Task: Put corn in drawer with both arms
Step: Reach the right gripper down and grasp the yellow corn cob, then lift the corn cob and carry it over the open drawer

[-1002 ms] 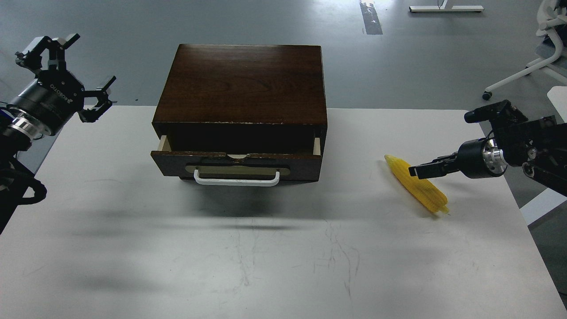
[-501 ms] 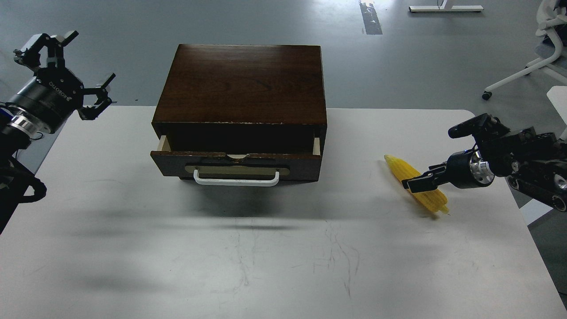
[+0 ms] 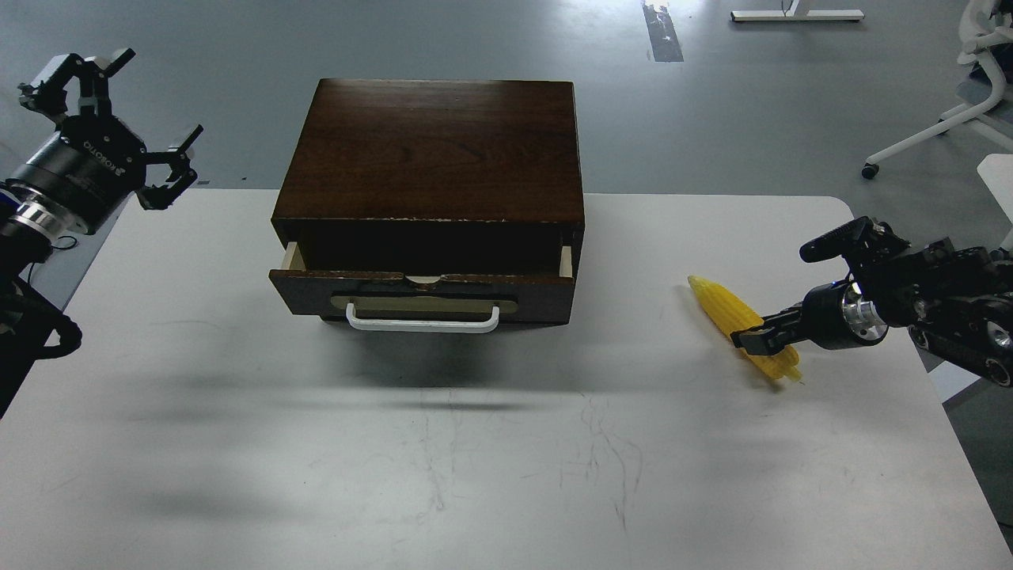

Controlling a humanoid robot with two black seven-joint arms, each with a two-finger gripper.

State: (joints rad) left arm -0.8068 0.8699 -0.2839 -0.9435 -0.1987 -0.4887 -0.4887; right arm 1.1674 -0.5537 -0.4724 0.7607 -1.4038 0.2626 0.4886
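1. Stretching across the foreground, a white table (image 3: pixel 475 475) shows faint scratches and soft shadows on its bare near half
2. Lying at the right side of the table, the corn (image 3: pixel 732 315) points its tapered tip toward the back left, well apart from the drawer
3. Reaching in from the right edge, the right gripper (image 3: pixel 757 339) sits low over the thick end of the corn; its dark fingers overlap the yellow ear, and whether they are clamped on it or merely over it cannot be told from this angle
4. Sitting partly pulled out at the middle of the table, the drawer (image 3: pixel 423 294) shows its dark front, white bar handle (image 3: pixel 423 319) and pale inner sides; its inside is in shadow
5. Housing the drawer, a dark brown wooden box (image 3: pixel 431 150) stands toward the table's far edge
6. Hanging at the far left, above the table's back corner, the left gripper (image 3: pixel 111 119) has its fingers spread wide and holds nothing
7. Beyond the table lie grey floor and the white legs of a wheeled chair (image 3: pixel 942 127) at the upper right
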